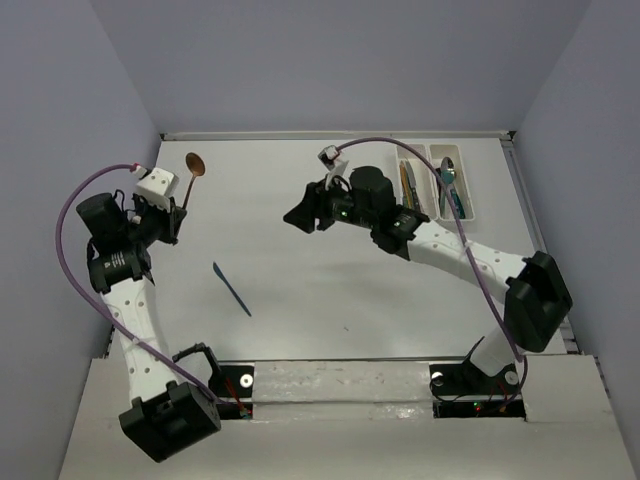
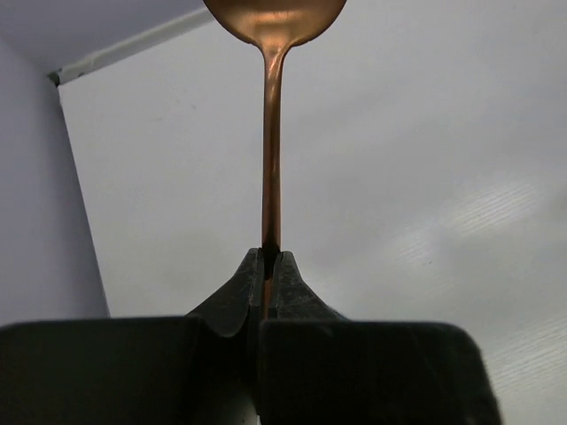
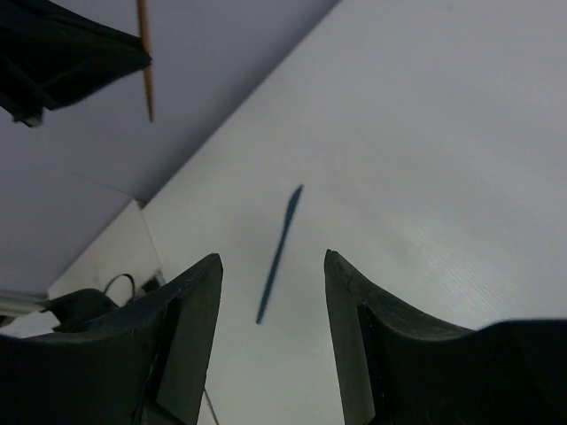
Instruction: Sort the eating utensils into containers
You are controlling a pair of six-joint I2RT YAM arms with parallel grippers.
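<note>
The slim copper spoon [image 2: 271, 159] looks stiff, light and slick — best pinched on its thin handle, where the left gripper [image 2: 270, 266] clamps it, bowl up, over the white table [image 1: 330, 290] at its far-left corner. A flat blue knife [image 1: 232, 289] lies loose nearby (awkward to pinch) — the right gripper [image 3: 272, 266], jaws apart, hangs between them and the joined white trays [image 1: 472, 195].

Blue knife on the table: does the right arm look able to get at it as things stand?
Probably yes: the right gripper is open and aimed toward the blue knife, and nothing lies between them.
</note>
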